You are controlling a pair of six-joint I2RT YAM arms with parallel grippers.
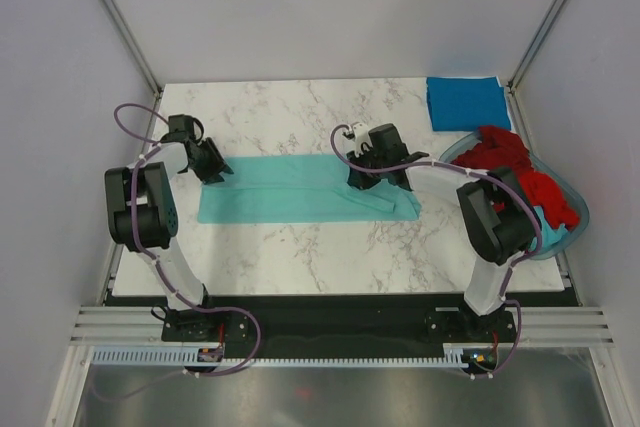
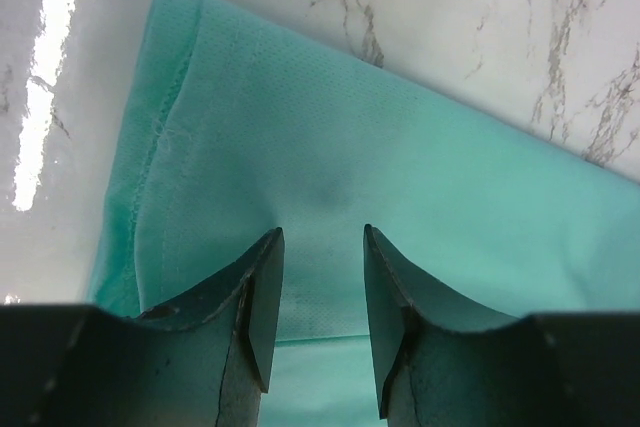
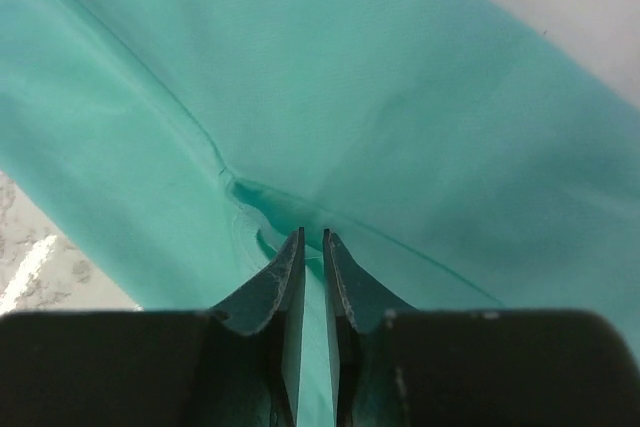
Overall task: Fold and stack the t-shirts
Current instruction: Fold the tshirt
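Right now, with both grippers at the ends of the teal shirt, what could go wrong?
1. The right gripper is just above a small pucker of the teal t-shirt; it may catch just the top layer, so the fold could open on lifting.
2. The left gripper stands open over the other end; if only the right pulls, the strip may drag askew.

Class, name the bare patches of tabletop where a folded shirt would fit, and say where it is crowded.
Free: marble table between teal t-shirt and near edge; also the far strip behind it, left of the blue t-shirt. Crowded: right edge, basket of red t-shirts.
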